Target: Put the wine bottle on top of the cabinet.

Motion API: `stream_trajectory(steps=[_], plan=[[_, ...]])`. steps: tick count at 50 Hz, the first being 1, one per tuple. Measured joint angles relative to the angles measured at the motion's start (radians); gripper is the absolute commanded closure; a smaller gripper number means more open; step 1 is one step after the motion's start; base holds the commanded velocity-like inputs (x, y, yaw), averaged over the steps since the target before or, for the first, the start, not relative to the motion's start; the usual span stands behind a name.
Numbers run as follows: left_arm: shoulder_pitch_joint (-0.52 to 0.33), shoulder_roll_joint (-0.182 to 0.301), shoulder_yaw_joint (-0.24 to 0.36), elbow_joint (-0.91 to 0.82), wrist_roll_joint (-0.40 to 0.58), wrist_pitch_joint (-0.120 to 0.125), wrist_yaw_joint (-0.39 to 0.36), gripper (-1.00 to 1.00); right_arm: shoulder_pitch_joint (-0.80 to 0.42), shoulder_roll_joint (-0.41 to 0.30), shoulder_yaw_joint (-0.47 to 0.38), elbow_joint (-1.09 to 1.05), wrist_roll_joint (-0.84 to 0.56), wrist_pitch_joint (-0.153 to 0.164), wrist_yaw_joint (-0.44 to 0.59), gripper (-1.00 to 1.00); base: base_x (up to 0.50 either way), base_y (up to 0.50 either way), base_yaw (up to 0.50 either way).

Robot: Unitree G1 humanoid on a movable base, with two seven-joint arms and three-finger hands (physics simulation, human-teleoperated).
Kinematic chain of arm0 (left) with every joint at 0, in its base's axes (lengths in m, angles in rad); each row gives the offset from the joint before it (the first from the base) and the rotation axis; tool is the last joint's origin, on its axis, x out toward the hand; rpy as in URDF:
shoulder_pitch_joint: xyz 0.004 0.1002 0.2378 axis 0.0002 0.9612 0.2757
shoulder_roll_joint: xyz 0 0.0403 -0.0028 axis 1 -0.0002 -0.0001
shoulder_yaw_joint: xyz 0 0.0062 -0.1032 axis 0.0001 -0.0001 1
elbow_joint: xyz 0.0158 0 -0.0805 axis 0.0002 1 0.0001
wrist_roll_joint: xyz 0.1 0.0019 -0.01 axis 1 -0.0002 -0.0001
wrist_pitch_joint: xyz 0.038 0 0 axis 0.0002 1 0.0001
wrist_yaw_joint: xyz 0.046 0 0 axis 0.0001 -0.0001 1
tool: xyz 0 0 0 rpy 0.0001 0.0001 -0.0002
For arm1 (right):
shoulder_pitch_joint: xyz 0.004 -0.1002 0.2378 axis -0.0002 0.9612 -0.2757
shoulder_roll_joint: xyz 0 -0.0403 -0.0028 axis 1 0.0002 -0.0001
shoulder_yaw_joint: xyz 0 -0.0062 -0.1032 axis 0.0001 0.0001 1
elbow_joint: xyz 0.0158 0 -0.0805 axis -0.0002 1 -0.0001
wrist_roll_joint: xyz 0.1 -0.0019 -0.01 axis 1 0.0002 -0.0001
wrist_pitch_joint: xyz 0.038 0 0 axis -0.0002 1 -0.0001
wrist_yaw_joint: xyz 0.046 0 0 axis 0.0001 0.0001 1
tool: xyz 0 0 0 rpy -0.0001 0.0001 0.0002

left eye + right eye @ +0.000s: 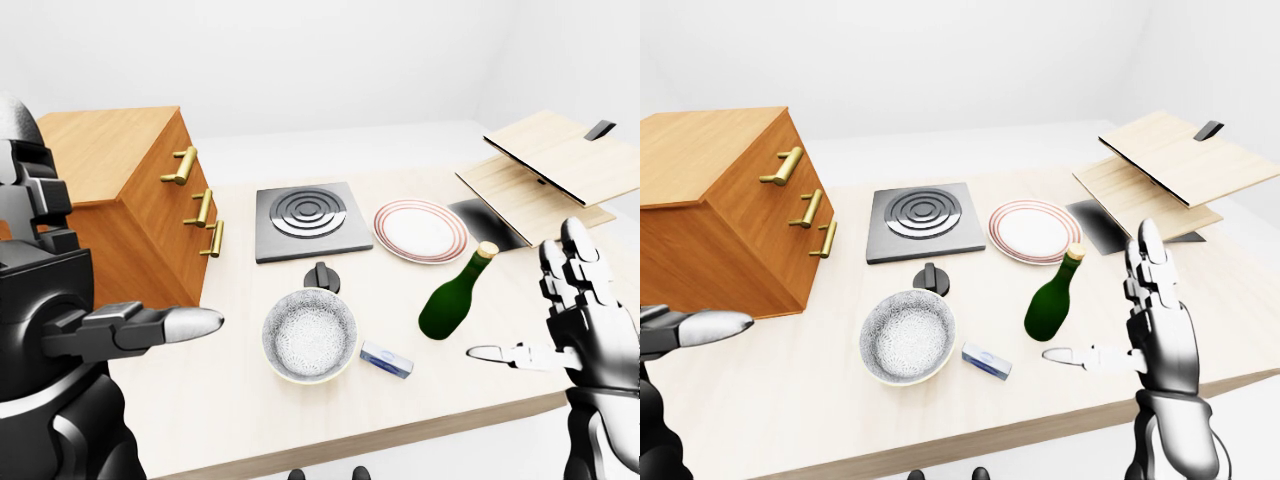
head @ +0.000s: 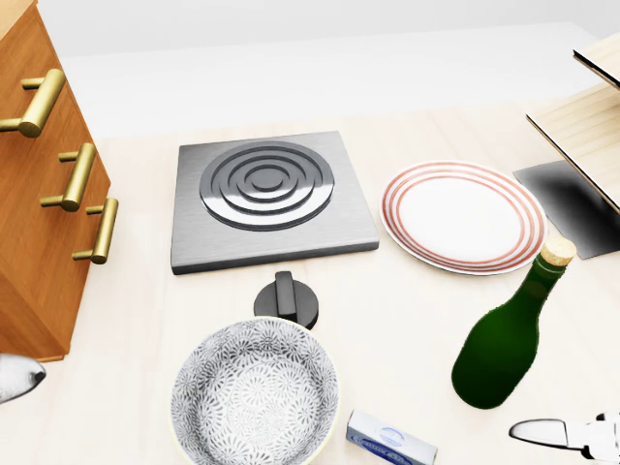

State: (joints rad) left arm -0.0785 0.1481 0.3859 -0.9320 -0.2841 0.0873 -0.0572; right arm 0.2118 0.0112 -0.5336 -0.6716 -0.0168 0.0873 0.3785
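Observation:
A green wine bottle (image 2: 504,344) with a cork stands on the pale table, right of the patterned bowl (image 2: 254,392). The wooden cabinet (image 1: 710,215) with brass handles stands at the left of the table; its top (image 1: 100,150) is bare. My right hand (image 1: 1140,320) is raised open to the right of the bottle, thumb pointing toward it, a short gap away. My left hand (image 1: 130,325) is open at the lower left, one finger stretched out beside the cabinet. Neither hand touches anything.
A grey hob plate (image 2: 266,199) with a black knob (image 2: 287,298) lies mid-table, a red-rimmed plate (image 2: 463,215) to its right. A small blue box (image 2: 390,441) lies right of the bowl. Stacked wooden boards (image 1: 550,165) on a dark stand fill the right side.

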Motion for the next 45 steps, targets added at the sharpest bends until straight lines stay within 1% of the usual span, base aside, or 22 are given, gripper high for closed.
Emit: stream_trajectory(steps=[29, 45], plan=[[0.007, -0.008, -0.014, 0.023, 0.024, 0.000, -0.009, -1.00, -0.018, -0.032, 0.033, 0.129, 0.030, 0.000, -0.043, -1.00, 0.00, 0.00, 0.00], [0.003, -0.009, -0.023, 0.043, 0.041, 0.000, -0.012, -1.00, -0.054, -0.064, 0.074, 0.246, 0.044, 0.000, -0.084, -1.00, 0.00, 0.00, 0.00]])
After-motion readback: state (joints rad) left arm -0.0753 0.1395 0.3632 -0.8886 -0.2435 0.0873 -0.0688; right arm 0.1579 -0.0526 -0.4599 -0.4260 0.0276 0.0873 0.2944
